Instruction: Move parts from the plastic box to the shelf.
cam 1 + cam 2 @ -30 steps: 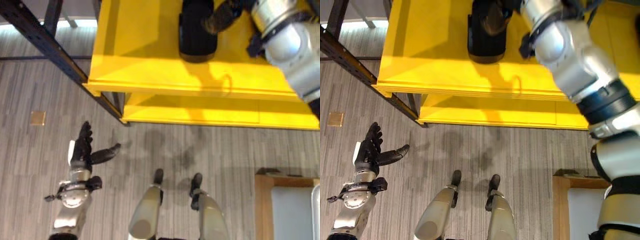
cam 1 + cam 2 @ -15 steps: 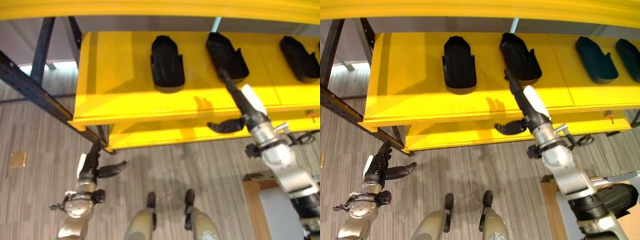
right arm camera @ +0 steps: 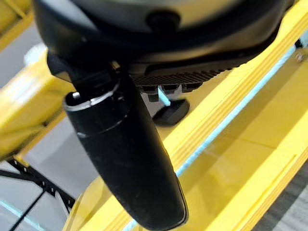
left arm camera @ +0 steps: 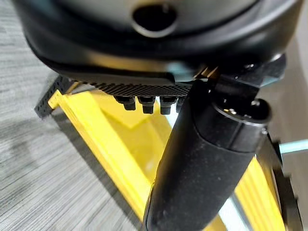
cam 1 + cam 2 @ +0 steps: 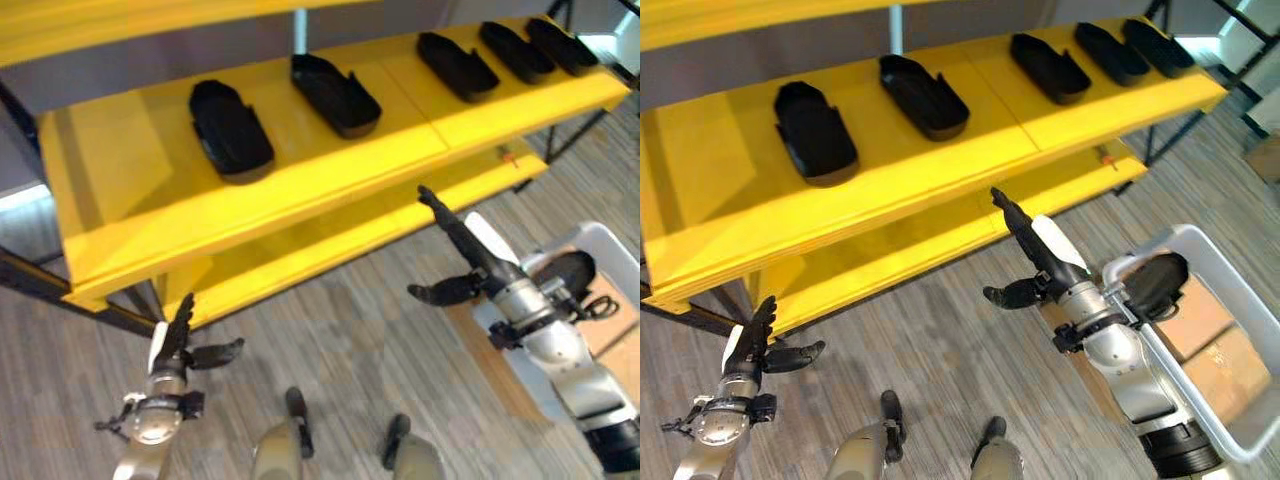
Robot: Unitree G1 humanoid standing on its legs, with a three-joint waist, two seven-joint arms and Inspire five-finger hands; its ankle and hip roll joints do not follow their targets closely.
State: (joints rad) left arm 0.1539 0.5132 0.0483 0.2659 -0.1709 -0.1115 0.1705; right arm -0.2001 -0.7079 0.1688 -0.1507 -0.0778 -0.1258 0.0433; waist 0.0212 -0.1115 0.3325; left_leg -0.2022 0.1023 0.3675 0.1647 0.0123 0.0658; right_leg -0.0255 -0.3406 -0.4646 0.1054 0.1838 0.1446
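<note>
Several black moulded parts lie in a row on the yellow shelf [image 5: 330,165]; the nearest two are one part [image 5: 231,127] and another [image 5: 335,95]. My right hand [image 5: 1042,252] hangs open and holds nothing, in front of the shelf's lower board, with straight fingers pointing up at it. Just right of that hand stands the white plastic box [image 5: 1188,232] with a black part [image 5: 1157,283] inside. Low at the left, above the floor, my left hand [image 5: 172,343] is open with nothing in it. In the right wrist view the thumb [image 3: 125,159] stands out before the yellow boards.
The shelf's dark metal frame [image 5: 60,290] runs down to the floor at the left. Brown cardboard [image 5: 1212,345] shows under the box. Grey plank floor [image 5: 350,340] spreads between the shelf and my hands.
The camera has swung right, bringing the plastic box into view. My right hand has come back from the shelf and dropped lower, still open. The left hand has moved sideways and turned, still open.
</note>
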